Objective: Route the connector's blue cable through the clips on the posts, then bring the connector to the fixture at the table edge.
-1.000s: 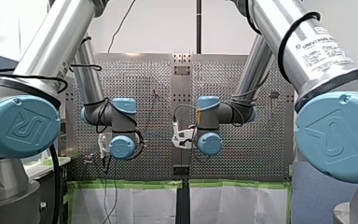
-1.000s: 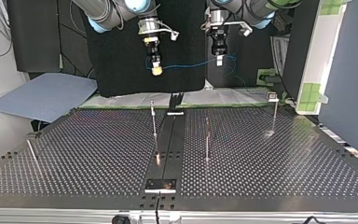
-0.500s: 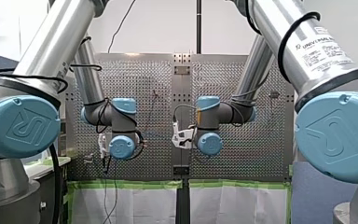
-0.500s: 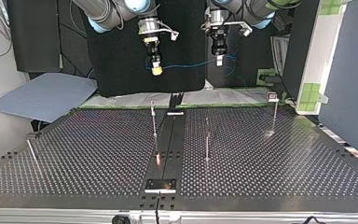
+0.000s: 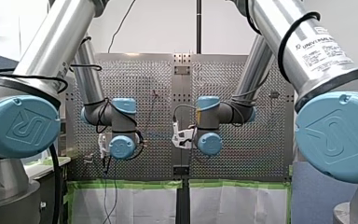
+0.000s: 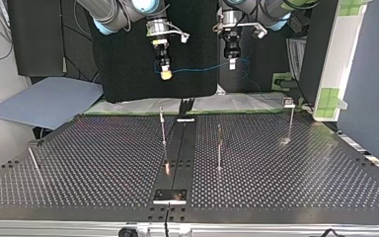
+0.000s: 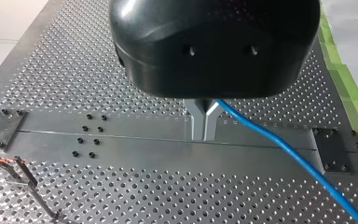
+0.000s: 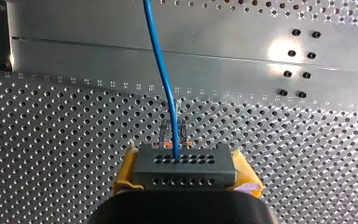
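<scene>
Blue cable [image 6: 202, 68] stretched between two closed grippers, above the table [image 6: 103, 163].
My right gripper [image 6: 165, 74] grips the grey connector [image 8: 184, 164] between its yellow pads [image 8: 127, 175]. The cable goes from the connector to my left gripper [image 7: 204, 122], whose metal fingers [image 7: 196, 120] are pinched on it. Both hang in the air, well apart from the posts [image 6: 163, 129].

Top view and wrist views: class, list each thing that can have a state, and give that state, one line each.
left pincer: shut on the blue cable.
right pincer: shut on the connector.
blue cable: strung between the pincers, in no clip.
post clips: empty.
</scene>
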